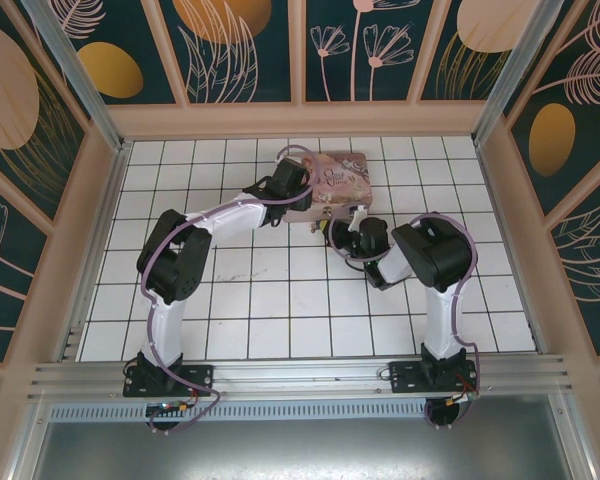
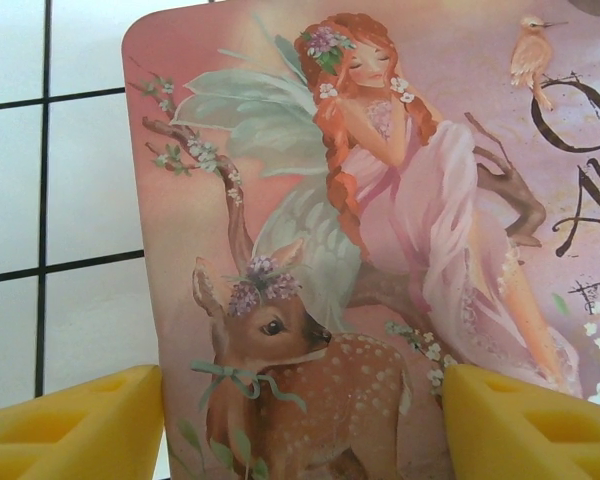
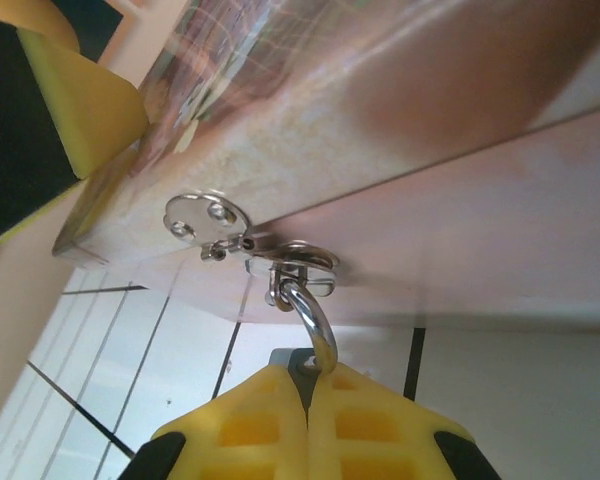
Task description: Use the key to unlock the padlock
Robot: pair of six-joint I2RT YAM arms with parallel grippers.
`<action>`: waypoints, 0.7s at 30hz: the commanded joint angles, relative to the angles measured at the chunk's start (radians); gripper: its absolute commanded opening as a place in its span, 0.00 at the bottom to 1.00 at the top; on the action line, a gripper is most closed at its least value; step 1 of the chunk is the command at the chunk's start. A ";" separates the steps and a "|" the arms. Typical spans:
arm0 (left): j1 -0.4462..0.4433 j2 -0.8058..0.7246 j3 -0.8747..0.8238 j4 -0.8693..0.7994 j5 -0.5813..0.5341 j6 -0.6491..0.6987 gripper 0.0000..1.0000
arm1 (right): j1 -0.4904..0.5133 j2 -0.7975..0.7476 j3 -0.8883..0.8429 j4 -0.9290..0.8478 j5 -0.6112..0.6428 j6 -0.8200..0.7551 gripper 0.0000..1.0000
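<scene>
Yellow pads of the right gripper [image 3: 306, 385] are pressed flat together, with no gap between them, and just beyond them is the padlock [image 3: 315, 318]. A sliver of its grey body shows at the fingertips and its shiny curved shackle rises above them. The shackle is hooked through the hasp loop [image 3: 292, 262], which hangs from a small round plate [image 3: 204, 217] riveted to the front wall of the tin box [image 3: 400, 120]. So the padlock hangs on the front of the tin, just above the white tiled table [image 3: 500, 400].

From above, this gripper reaches in to the near side of the tin, which stands towards the far middle of the table.

The left gripper [image 2: 300, 440] holds its jaws wide apart with nothing pinched between them. Its two yellow fingers [image 2: 70, 430] sit over the pink lid, painted with a red-haired fairy and a fawn, one finger at the lid's edge. Whether they press on the lid cannot be told.
</scene>
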 commanded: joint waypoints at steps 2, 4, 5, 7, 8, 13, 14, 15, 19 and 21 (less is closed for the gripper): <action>-0.001 0.125 -0.079 -0.240 0.078 0.024 0.70 | -0.036 0.005 -0.048 0.059 -0.031 0.145 0.00; -0.001 0.127 -0.079 -0.242 0.079 0.025 0.70 | -0.050 0.015 -0.038 0.069 -0.043 0.188 0.00; -0.001 0.130 -0.077 -0.243 0.079 0.024 0.70 | -0.059 0.018 -0.031 0.068 -0.051 0.215 0.00; -0.001 0.136 -0.073 -0.248 0.082 0.026 0.67 | -0.079 0.019 -0.013 0.044 -0.070 0.254 0.00; -0.001 0.139 -0.072 -0.250 0.086 0.028 0.66 | -0.091 0.015 -0.006 0.023 -0.081 0.273 0.00; -0.001 0.152 -0.070 -0.259 0.082 0.031 0.65 | -0.142 -0.034 0.027 -0.135 -0.130 0.295 0.00; -0.001 0.154 -0.070 -0.259 0.083 0.032 0.64 | -0.149 -0.049 0.019 -0.137 -0.128 0.295 0.00; -0.001 0.155 -0.068 -0.259 0.084 0.032 0.65 | -0.156 -0.062 0.015 -0.149 -0.130 0.295 0.00; -0.002 0.151 -0.066 -0.260 0.085 0.035 0.65 | -0.161 -0.099 -0.002 -0.187 -0.162 0.289 0.00; -0.001 0.137 -0.070 -0.255 0.092 0.033 0.68 | -0.153 -0.119 -0.029 -0.188 -0.185 0.294 0.00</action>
